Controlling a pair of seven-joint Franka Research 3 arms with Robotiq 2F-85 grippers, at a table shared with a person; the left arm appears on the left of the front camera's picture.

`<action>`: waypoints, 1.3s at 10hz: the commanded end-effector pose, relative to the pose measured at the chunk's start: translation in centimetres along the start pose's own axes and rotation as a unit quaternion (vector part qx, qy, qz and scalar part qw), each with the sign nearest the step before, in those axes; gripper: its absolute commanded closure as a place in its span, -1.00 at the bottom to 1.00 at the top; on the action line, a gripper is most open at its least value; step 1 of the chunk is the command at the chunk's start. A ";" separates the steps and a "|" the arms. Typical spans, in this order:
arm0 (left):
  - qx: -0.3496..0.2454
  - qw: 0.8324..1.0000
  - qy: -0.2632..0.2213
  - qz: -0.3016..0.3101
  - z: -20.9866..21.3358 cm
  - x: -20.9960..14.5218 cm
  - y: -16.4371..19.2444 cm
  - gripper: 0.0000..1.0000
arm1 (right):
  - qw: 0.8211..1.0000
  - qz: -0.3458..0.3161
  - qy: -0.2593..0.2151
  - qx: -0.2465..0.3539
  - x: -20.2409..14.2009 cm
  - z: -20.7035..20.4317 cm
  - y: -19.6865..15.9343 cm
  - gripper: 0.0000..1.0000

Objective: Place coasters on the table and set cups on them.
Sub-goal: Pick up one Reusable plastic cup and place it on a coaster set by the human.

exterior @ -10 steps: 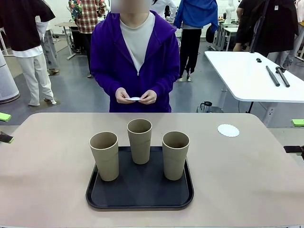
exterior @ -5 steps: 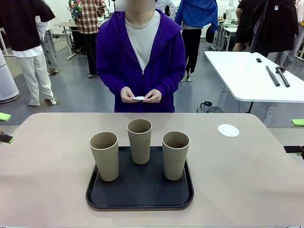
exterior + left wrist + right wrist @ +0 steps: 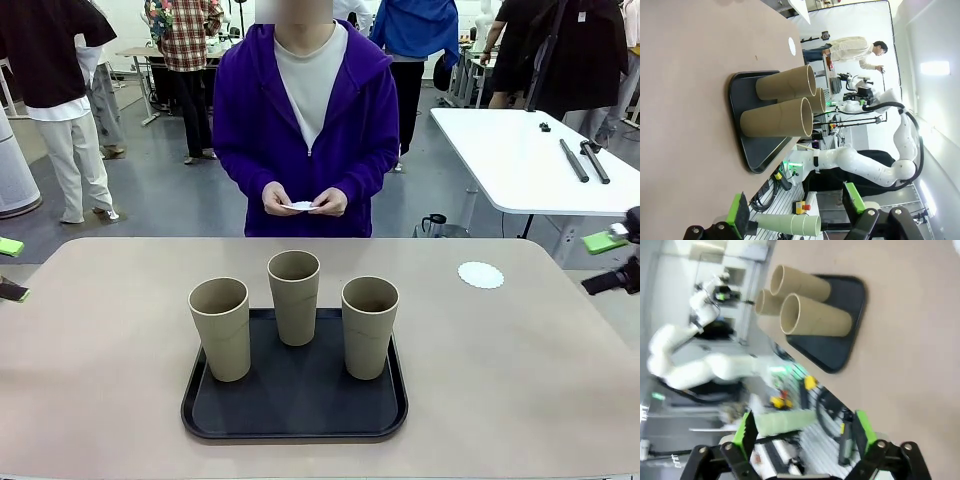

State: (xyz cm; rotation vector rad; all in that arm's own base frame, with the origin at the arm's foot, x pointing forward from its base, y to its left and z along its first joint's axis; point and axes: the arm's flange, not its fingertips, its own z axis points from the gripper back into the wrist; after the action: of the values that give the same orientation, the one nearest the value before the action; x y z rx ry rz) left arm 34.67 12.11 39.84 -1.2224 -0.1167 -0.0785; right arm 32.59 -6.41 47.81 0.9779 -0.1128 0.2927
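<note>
A black tray [image 3: 296, 418] sits in the middle of the beige tabletop [image 3: 90, 380], toward the near edge. It carries three tall cups [image 3: 294, 297]. The cups stand close together in a triangle with narrow gaps between them, and the space above their open rims is free. Wide bare tabletop lies on both sides of the tray and behind it. At the far right a flat coaster [image 3: 481, 274] lies alone, well apart from the tray. A person stands at the far edge, hands [image 3: 279, 198] held together above it, clear of the surface. The left gripper [image 3: 12, 268] and right gripper [image 3: 598, 262] sit at the side edges with fingers spread. Open tabletop lies between each gripper and the tray.
</note>
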 end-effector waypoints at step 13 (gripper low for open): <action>-0.006 1.000 -0.005 -0.001 0.0 0.0 -0.1 -1.00 | 0.865 0.316 0.215 -0.327 4.8 -12.9 9.6 -1.00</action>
State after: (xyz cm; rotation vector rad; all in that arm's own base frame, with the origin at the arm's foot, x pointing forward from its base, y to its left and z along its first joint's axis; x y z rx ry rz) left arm 34.67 12.09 39.83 -1.2227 -0.1160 -0.0786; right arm 33.78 10.26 49.55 0.1622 -0.1055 1.0034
